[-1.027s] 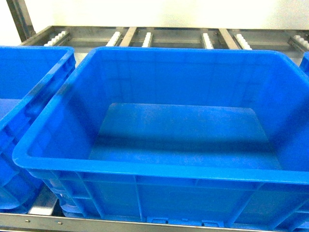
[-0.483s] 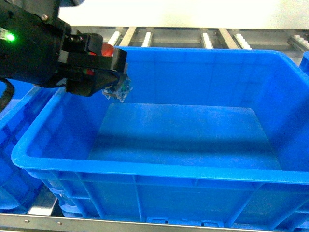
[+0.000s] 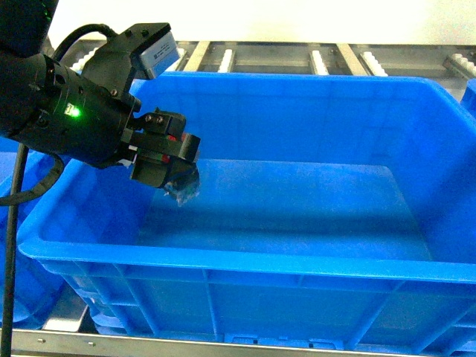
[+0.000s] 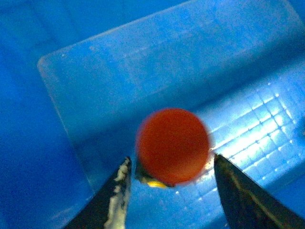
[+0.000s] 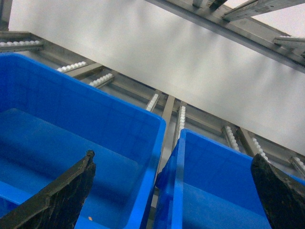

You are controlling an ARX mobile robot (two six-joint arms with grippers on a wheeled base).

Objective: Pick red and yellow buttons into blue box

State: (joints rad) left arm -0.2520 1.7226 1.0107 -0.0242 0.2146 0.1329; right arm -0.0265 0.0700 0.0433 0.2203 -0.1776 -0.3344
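our left fingers sit close on each side of the red button, letting it go over the floor of the blue box, so it lands inside. our right fingers are wide apart, holding nothing.

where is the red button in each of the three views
Head: the red button hangs low at the left gripper, left of centre, over the blue box.
Left wrist: its red cap fills the centre, between the jaws, above the box floor.
Right wrist: not in it.
Shared landmark: the blue box, whose rim shows in the head and right wrist views.
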